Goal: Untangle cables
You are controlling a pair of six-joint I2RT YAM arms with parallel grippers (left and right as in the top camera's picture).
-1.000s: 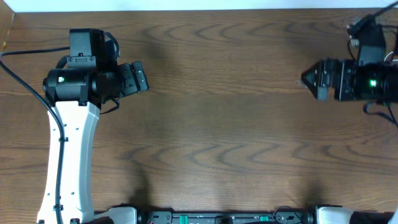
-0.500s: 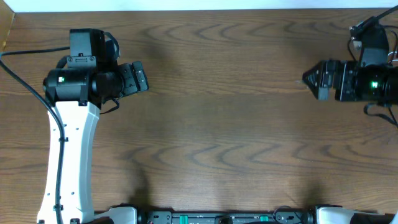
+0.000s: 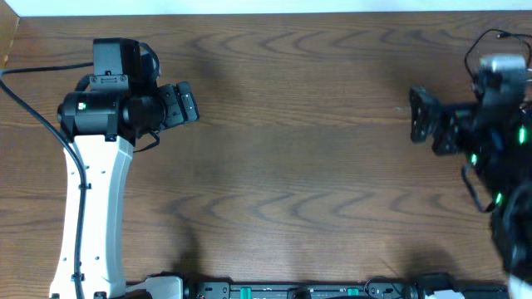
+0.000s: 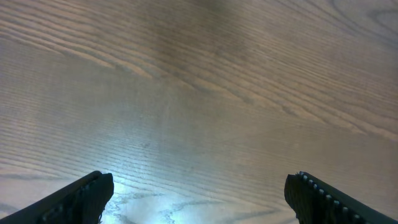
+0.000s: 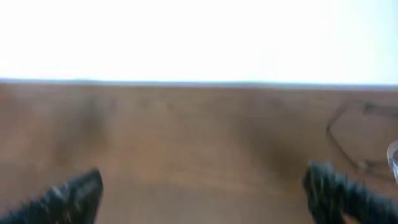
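Observation:
The cables show in the overhead view. My left gripper (image 3: pixel 192 102) hovers over the left part of the wooden table (image 3: pixel 299 166), pointing right. Its jaws stand wide open in the left wrist view, where the left gripper (image 4: pixel 199 190) has only bare wood grain between its fingers. My right gripper (image 3: pixel 418 116) is at the right edge, pointing left, blurred by motion. In the right wrist view, the right gripper (image 5: pixel 202 183) is open over bare wood, facing the table's far edge.
A thick black wire (image 3: pixel 33 108) runs along the left arm. A thin dark line (image 5: pixel 345 134) shows blurred at the right of the right wrist view; I cannot tell what it is. A white wall lies beyond the table's far edge (image 5: pixel 199 81).
The right arm has turned, blurring in the overhead view. The left arm has not moved.

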